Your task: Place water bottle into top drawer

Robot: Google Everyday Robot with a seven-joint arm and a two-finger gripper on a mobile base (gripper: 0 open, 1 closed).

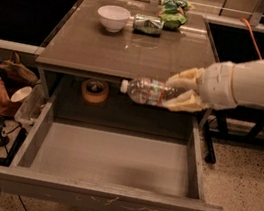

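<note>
— Holding what, that tool (177, 91)?
— It pinches the water bottle (145, 90), which lies sideways in the air with its white cap pointing left. It is above the back of the open top drawer (105, 198), just in front of the surface (131, 51).
— Label?
— Red-and-blue band; writing unreadable.

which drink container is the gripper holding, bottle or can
The water bottle, held sideways in the gripper above the open top drawer; the can lies at the back of the table, beside the white bowl.
</note>
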